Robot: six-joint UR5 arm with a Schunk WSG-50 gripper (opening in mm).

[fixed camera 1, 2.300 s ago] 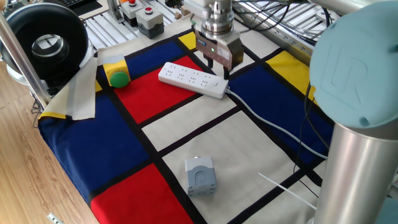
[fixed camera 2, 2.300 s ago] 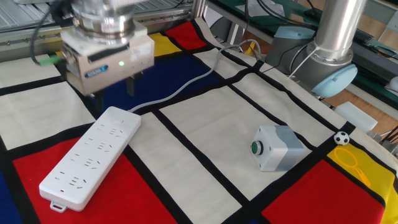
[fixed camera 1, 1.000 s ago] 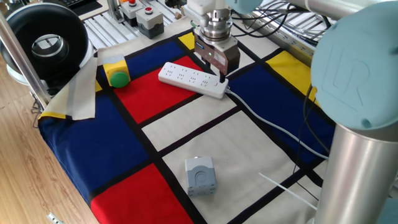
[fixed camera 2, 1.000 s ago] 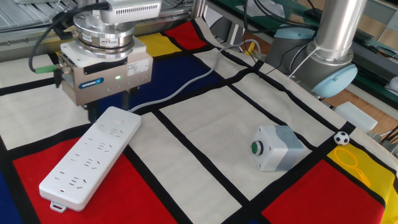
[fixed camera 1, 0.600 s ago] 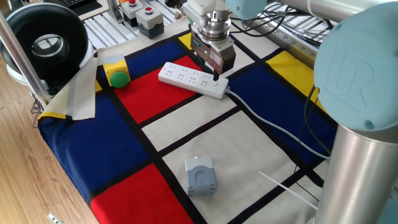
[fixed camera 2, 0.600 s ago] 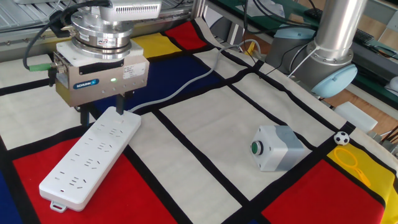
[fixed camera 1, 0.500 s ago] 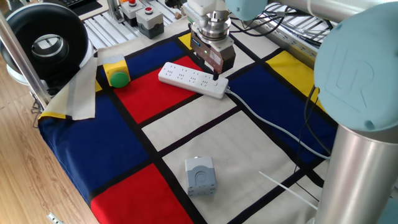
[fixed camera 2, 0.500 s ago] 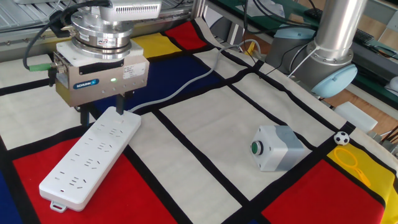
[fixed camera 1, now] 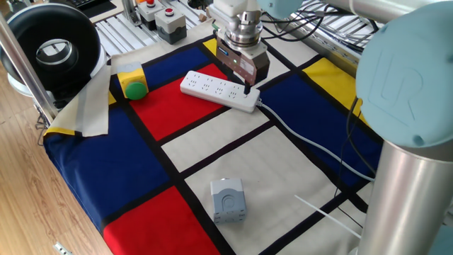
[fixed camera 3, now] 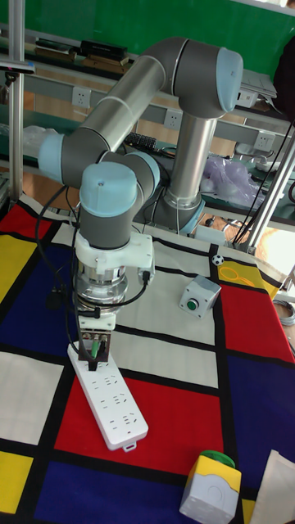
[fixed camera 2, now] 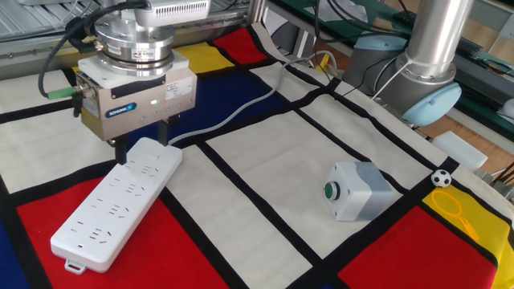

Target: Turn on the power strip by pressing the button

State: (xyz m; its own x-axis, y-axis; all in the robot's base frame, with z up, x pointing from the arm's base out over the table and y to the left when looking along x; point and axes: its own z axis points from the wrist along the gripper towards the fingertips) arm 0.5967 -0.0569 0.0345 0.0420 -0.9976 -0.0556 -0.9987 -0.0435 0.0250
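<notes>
The white power strip (fixed camera 2: 112, 210) lies flat across a red and a white patch of the cloth; it also shows in one fixed view (fixed camera 1: 212, 88) and in the tall fixed view (fixed camera 3: 113, 398). My gripper (fixed camera 2: 143, 143) hangs low over the strip's cable end (fixed camera 1: 245, 86) (fixed camera 3: 92, 350). It is open: in the other fixed view the dark fingers (fixed camera 2: 120, 151) stand apart, one at the strip's edge and one beside the end where the cable leaves. I can make out the button at that end, by the fingertip.
The strip's thin white cable (fixed camera 2: 234, 117) runs away toward the back. A small grey box with a green button (fixed camera 2: 358, 191) sits on a white patch. A yellow box with a green dome (fixed camera 1: 132, 83) and grey boxes with red buttons (fixed camera 1: 168, 21) stand beyond.
Over two seconds my gripper came down onto the strip's cable end. Since half a second ago it has shifted slightly sideways over the strip's face. The strip has not moved.
</notes>
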